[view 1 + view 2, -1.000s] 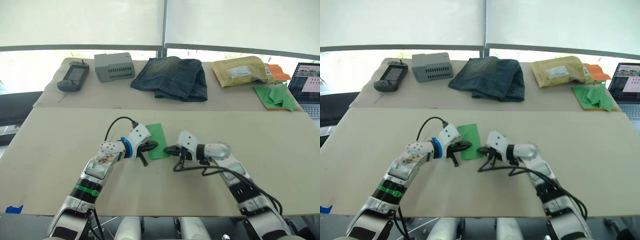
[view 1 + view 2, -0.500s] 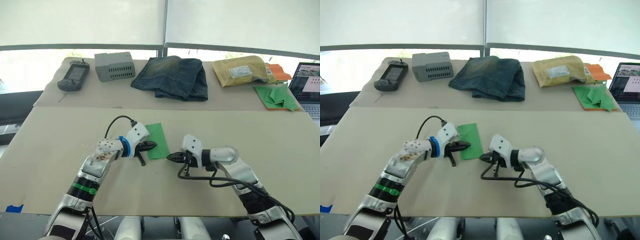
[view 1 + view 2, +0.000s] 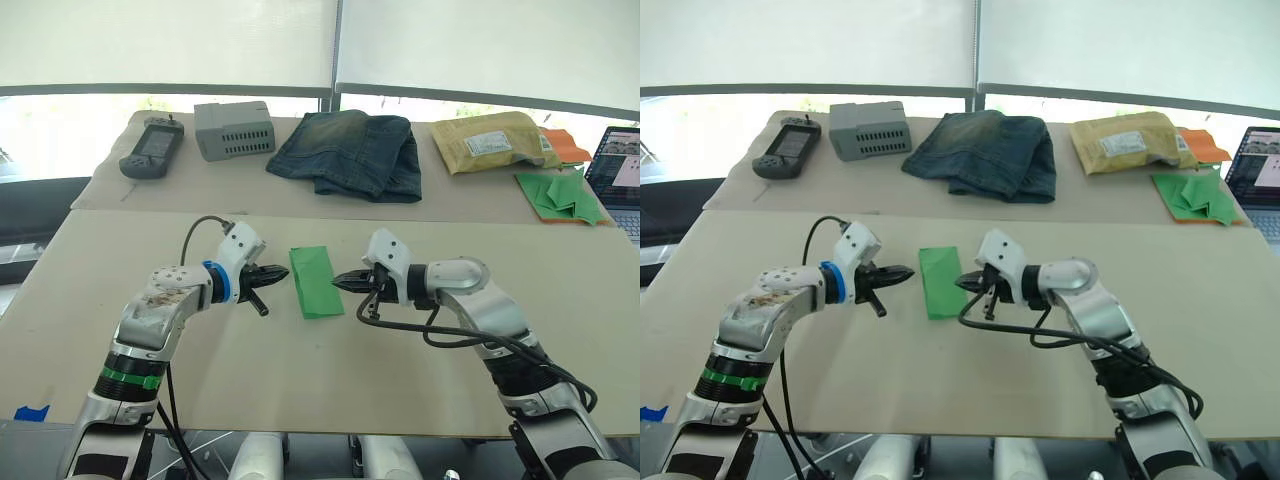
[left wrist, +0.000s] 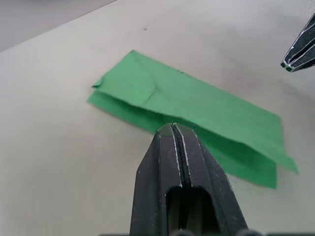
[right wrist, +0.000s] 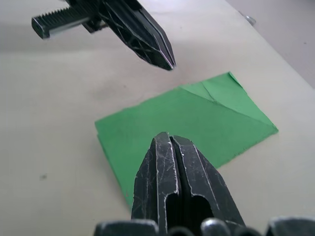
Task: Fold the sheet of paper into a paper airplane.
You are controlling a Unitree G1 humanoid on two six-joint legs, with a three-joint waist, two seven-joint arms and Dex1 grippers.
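Bench (image 3: 120,250) surface is lying bare and pale around the work spot, giving open room on every side of the paper; a second bench (image 3: 100,185) is sitting behind it, its near edge running along the far edge of the front one. Blue jeans (image 3: 350,150) are lying bunched at the middle of the rear bench, with a tan padded envelope (image 3: 490,142) to their right, a grey vented box (image 3: 233,130) to their left, and a dark handheld controller (image 3: 150,160) further left. A heap of green paper pieces (image 3: 555,195) is resting near the rear bench's right edge, an orange sheet (image 3: 572,148) peeking out behind it. A laptop (image 3: 615,175) is showing at the far right edge.

The sheet of paper (image 3: 315,282) is lying flat mid-bench, folded into a narrow strip with a small turned corner. Left claw (image 3: 283,272) is hovering just beside the strip's left long edge, fingers pinched together and holding nothing. Right claw (image 3: 340,281) is pointing at the right long edge, tip just reaching it, fingers likewise pressed together and empty.
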